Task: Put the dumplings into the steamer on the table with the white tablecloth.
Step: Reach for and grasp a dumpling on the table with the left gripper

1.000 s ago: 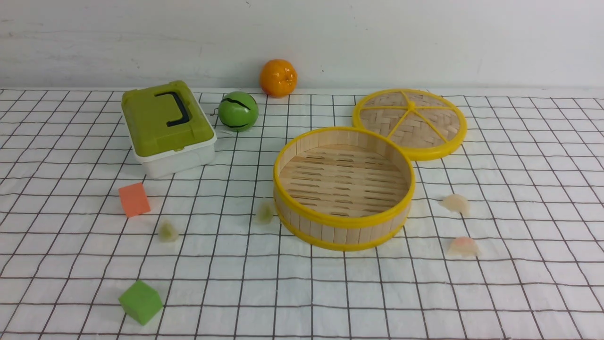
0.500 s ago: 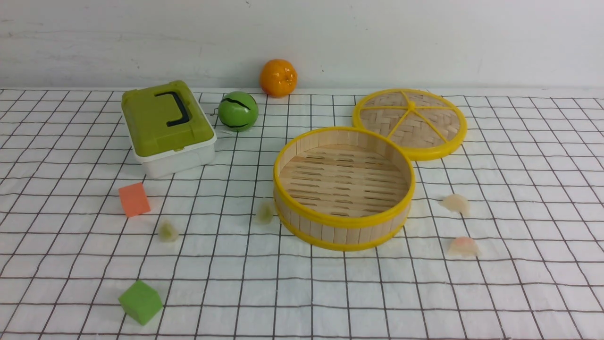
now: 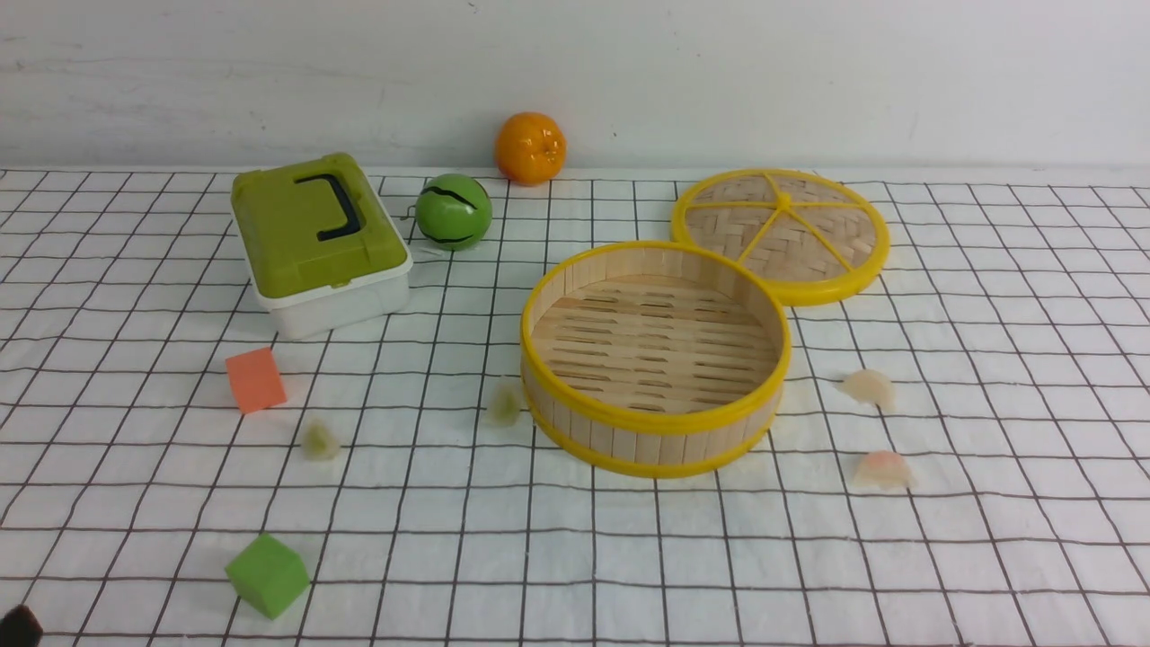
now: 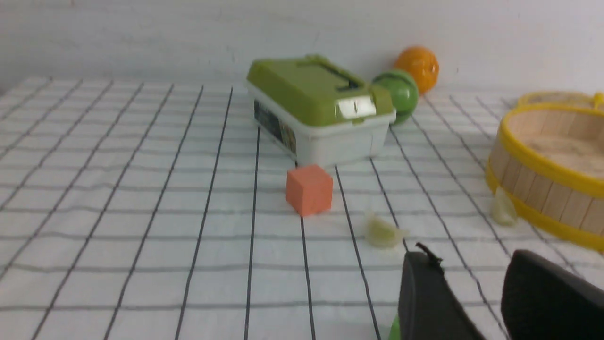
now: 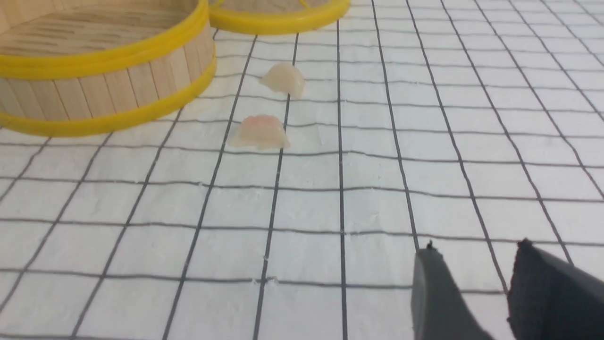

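Observation:
The steamer stands empty mid-table on the white tablecloth. Two pale green dumplings lie to its left, one beside its wall and one farther out. Two pinkish dumplings lie to its right. My left gripper hovers open and empty, short of the outer green dumpling; only a dark tip of it shows in the front view. My right gripper is open and empty, well short of the nearer pinkish dumpling; the farther one lies beyond it.
The woven lid lies behind the steamer on the right. A green-lidded white box, a green ball and an orange sit at the back left. An orange cube and a green cube lie front left.
A dark tip of my left gripper has come into the bottom left corner of the front view. Nothing on the table has moved.

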